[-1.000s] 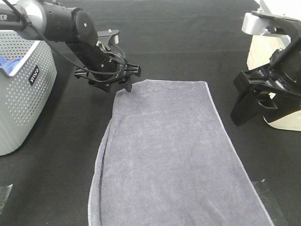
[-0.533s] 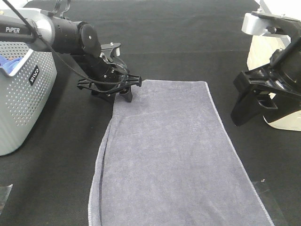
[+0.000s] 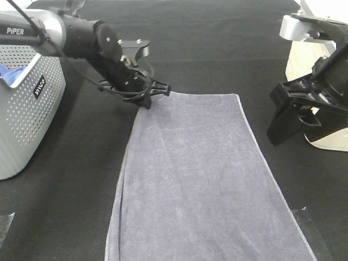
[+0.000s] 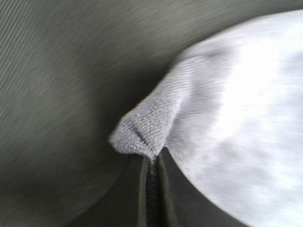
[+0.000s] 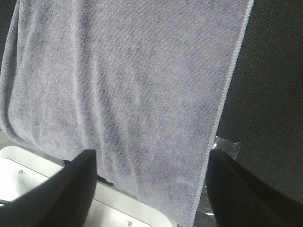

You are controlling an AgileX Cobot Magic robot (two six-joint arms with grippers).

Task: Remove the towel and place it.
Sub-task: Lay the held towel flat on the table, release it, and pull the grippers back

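Observation:
The slate-grey towel lies spread flat on the black table, running from the middle to the near edge. My left gripper sits at its far left corner, jaws shut on that corner. The left wrist view shows the towel with its corner pinched between the closed fingertips of the left gripper. My right gripper hangs open above the table, just right of the towel and apart from it. From the right wrist, the towel lies below the spread fingers of the right gripper.
A grey perforated basket stands at the left edge with a bright blue cloth inside. A cream-white basket stands at the right. A clear tape patch lies on the table near the towel's right hem.
My left gripper shifted slightly toward the towel's far left corner and closed on it. The towel's left edge has pulled straighter. The right arm has not moved.

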